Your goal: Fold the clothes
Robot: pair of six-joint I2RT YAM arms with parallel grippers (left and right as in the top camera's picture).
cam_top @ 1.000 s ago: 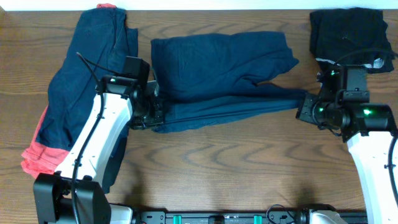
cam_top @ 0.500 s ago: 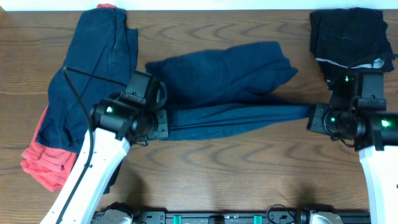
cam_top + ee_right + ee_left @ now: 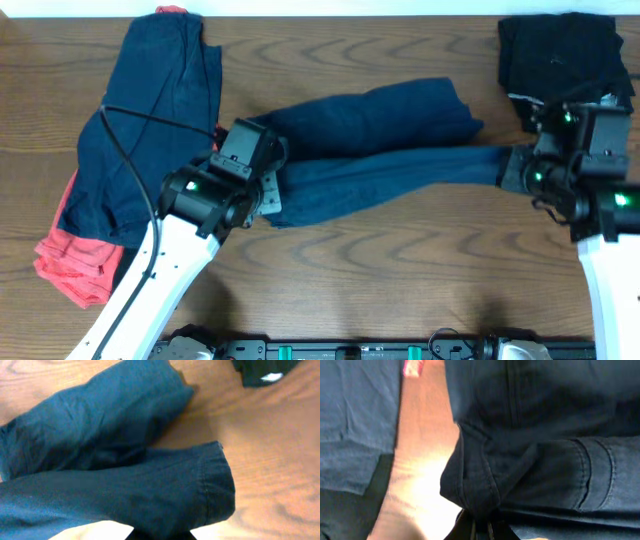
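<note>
A long navy garment (image 3: 380, 150) lies across the middle of the table, doubled lengthwise. My left gripper (image 3: 268, 190) is shut on its left end, and the left wrist view shows the jaws (image 3: 481, 531) pinching a bunched seam of the fabric (image 3: 545, 460). My right gripper (image 3: 512, 170) is shut on its right end; the right wrist view shows the jaws (image 3: 160, 535) under the hemmed edge (image 3: 150, 490). The front layer is stretched between both grippers, partly over the back layer.
A pile at the left holds another navy garment (image 3: 150, 130) over a coral-red one (image 3: 70, 260). A folded black garment (image 3: 560, 50) sits at the back right corner and also shows in the right wrist view (image 3: 260, 370). Bare wood runs along the front.
Both grippers have lifted the garment's front edge higher. The left gripper also turned.
</note>
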